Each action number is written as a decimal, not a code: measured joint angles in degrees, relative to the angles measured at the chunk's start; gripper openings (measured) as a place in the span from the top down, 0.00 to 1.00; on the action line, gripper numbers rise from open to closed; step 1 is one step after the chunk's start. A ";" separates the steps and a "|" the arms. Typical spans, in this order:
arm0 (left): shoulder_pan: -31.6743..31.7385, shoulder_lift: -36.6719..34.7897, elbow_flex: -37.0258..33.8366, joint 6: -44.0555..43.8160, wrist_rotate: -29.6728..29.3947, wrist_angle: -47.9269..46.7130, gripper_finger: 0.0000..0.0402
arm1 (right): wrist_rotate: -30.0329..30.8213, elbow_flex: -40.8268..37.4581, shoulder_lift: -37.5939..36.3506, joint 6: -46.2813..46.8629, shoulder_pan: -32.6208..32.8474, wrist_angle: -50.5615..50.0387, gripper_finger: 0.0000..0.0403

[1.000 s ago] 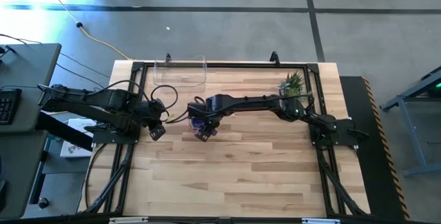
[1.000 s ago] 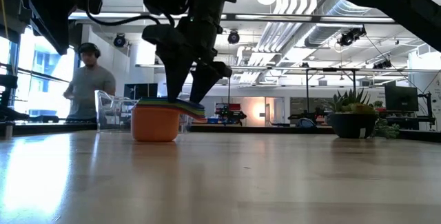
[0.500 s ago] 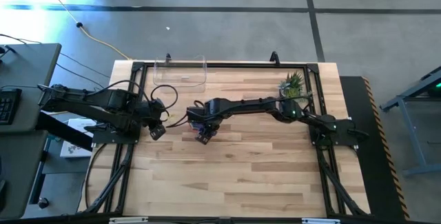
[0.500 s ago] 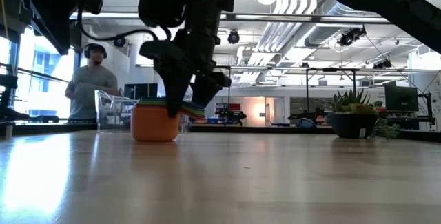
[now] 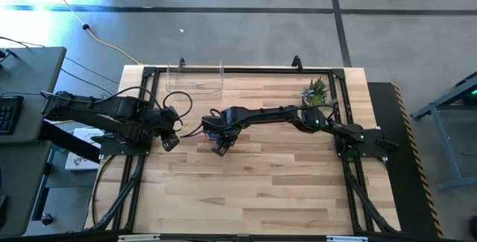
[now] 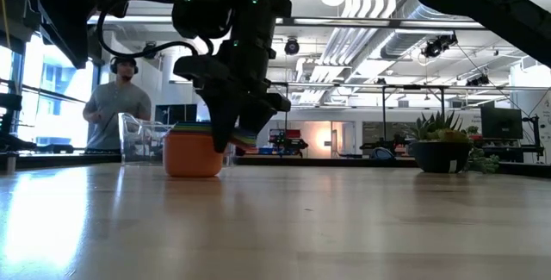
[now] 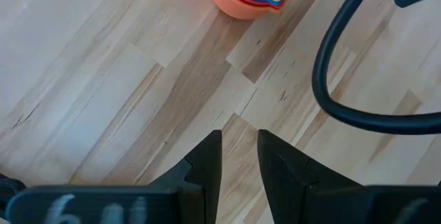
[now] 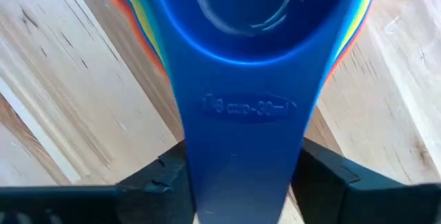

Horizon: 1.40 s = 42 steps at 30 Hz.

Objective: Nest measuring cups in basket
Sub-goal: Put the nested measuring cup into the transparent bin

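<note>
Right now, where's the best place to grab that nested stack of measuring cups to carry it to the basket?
Probably by the stacked flat handles. In the right wrist view the blue cup's handle runs straight out between the right gripper fingers, which flank it. The stack stands upright on the table, so come level from the handle side.

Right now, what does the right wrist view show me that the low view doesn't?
Only the right wrist view: the blue cup, its lettered handle flanked by the right tool fingers. Only the low view: the orange cup resting on the table, with the basket behind it, the plant and a person. Both: the nested stack with the right tool at it.
</note>
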 joint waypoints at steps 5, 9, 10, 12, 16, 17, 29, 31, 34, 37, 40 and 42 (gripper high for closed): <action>0.00 0.00 0.00 0.00 0.00 0.00 0.79 | 0.00 0.00 0.00 0.02 0.00 0.02 0.65; 0.00 0.00 0.00 0.00 0.00 0.00 0.79 | 0.02 0.00 0.00 0.14 0.00 0.02 0.68; 0.00 0.00 0.00 0.00 0.00 0.00 0.79 | 0.01 0.00 0.00 0.47 0.00 0.03 0.68; 0.00 0.00 0.00 0.02 0.00 0.00 0.79 | 0.02 0.00 0.00 1.70 0.00 0.08 0.68; 0.00 0.00 0.00 0.31 0.00 0.00 0.79 | 0.02 0.00 0.00 2.14 0.00 0.07 0.68; 0.00 0.00 0.00 0.31 0.00 0.00 0.79 | 0.02 0.00 0.00 2.13 0.00 0.04 0.69; 0.00 0.00 0.00 0.38 0.00 0.00 0.79 | 0.63 0.00 0.00 0.50 0.00 0.02 0.69; -0.01 -0.01 0.00 0.39 0.00 0.00 0.79 | 0.90 0.00 0.00 -0.24 0.00 0.02 0.69; 0.00 -0.02 0.00 0.39 -0.07 0.00 0.79 | 0.90 0.00 0.00 -1.43 0.00 0.00 0.69; 0.00 0.00 0.00 0.42 -0.27 0.00 0.79 | 1.22 0.00 -0.02 -1.61 0.00 0.02 0.69; 0.00 0.00 0.00 0.42 -0.31 0.00 0.79 | 2.40 0.00 -0.02 -2.82 0.00 0.00 0.69; 0.00 0.00 0.00 0.42 -0.33 -0.02 0.79 | 2.70 0.02 -0.13 -3.03 0.00 -0.04 0.69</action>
